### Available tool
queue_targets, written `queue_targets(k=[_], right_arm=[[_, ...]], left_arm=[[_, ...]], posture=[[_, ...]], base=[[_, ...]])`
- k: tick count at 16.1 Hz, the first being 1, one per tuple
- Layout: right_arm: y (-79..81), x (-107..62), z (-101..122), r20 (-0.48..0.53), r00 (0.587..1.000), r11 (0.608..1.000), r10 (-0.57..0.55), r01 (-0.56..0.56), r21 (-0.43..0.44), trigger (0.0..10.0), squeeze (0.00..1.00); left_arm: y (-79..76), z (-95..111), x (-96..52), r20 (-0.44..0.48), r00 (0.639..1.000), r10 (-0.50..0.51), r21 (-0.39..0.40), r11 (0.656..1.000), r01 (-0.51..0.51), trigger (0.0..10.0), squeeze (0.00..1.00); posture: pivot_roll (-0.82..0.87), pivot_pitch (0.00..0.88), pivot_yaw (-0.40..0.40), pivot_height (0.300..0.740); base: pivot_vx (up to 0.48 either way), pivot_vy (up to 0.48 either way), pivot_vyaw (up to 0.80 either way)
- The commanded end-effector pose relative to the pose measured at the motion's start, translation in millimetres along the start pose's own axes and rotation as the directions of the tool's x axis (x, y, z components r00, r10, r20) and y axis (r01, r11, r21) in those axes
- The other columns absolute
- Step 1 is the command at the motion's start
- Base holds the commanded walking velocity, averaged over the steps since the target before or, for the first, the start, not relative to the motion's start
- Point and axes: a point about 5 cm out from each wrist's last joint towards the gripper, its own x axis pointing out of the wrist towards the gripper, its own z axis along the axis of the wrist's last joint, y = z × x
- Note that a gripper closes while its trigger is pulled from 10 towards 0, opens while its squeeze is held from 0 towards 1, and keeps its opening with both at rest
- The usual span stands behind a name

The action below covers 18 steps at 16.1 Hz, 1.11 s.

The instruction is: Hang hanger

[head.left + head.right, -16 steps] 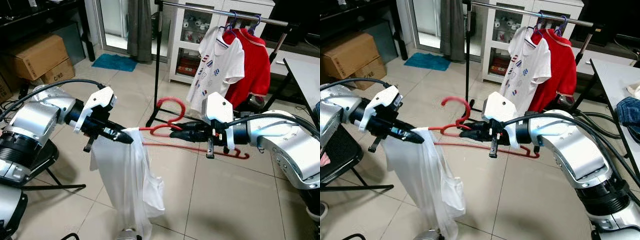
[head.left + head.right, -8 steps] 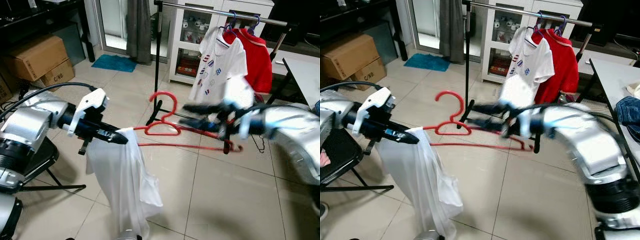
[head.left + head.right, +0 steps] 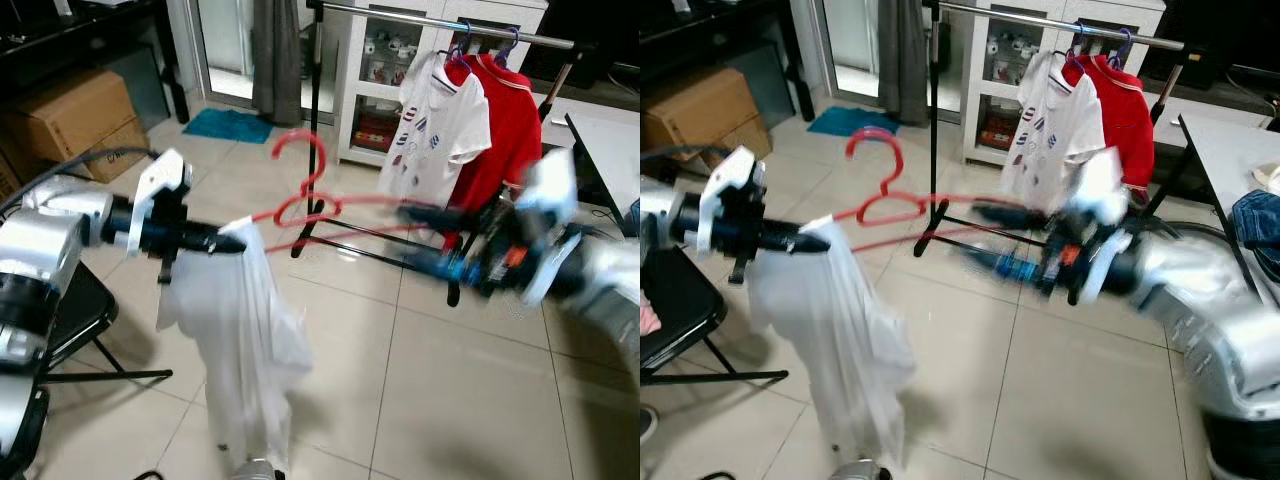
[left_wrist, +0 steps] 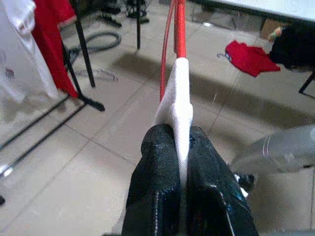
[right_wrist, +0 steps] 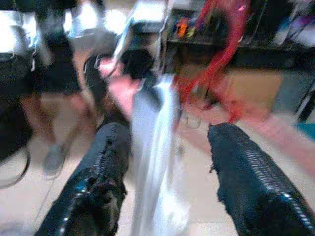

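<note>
A red hanger [image 3: 300, 195] carrying a white garment [image 3: 245, 340] is held out over the tiled floor [image 3: 420, 400], well short of the clothes rail [image 3: 450, 20]. The left gripper [image 4: 179, 162] is clamped on the fold of white cloth at one end of the hanger, as the left wrist view makes plain. The right gripper [image 5: 167, 162] is spread wide with nothing between its fingers, and it sits blurred just beside the hanger's far end. The step in hand is judged to be the getting of the garment's other side onto the hanger, with the hooking not yet done. The next move is judged to call for the right gripper to drop and take hold of the lower part of the white cloth while the left gripper keeps its grip. Cardboard boxes [image 3: 85, 115] are stacked at the left; their contents cannot be seen. A glass-fronted cabinet [image 3: 385, 60] behind the rail holds small items too blurred to name.
</note>
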Motion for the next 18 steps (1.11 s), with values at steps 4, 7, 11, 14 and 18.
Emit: queue_targets(k=[4, 7, 11, 14, 18], right_arm=[[4.2, 21.0, -47.5, -0.201, 0.979, 0.999, -0.024, 0.033, 0.039, 10.0, 1.00], [-2.1, 49.5, -82.1, -0.255, 0.964, 0.994, -0.074, 0.092, 0.059, 10.0, 1.00], [2.4, 66.7, -89.7, -0.162, 0.981, 0.984, -0.105, 0.126, 0.127, 10.0, 0.00], [10.6, 76.6, -89.5, -0.098, 0.992, 0.980, -0.073, 0.090, 0.177, 10.0, 0.00], [17.0, 91.6, -109.4, -0.169, 0.986, 0.982, -0.005, 0.037, 0.187, 4.3, 0.00]], left_arm=[[4.9, 31.0, 4.0, 0.078, 0.995, -0.063, 0.063, 0.996, 0.058, 0.0, 0.00], [-2.0, 34.4, 26.0, 0.052, 0.979, -0.196, 0.064, 0.979, 0.193, 0.0, 0.00], [-3.1, 38.9, 33.8, 0.053, 0.973, -0.225, 0.056, 0.973, 0.222, 0.0, 0.00], [-0.9, 40.6, 32.3, 0.056, 0.975, -0.216, 0.050, 0.976, 0.214, 0.0, 0.00], [2.6, 50.0, 30.1, 0.076, 0.976, -0.205, 0.061, 0.978, 0.201, 0.0, 0.00]], posture=[[0.08, 0.000, 0.032, 0.740], [0.09, 0.062, 0.044, 0.740], [0.09, 0.107, 0.057, 0.740], [0.10, 0.115, 0.059, 0.740], [0.10, 0.117, 0.059, 0.740]], base=[[0.000, 0.000, 0.00], [0.000, 0.000, 0.00], [0.000, 0.000, 0.00], [0.000, 0.000, 0.00], [0.000, 0.000, 0.00]])
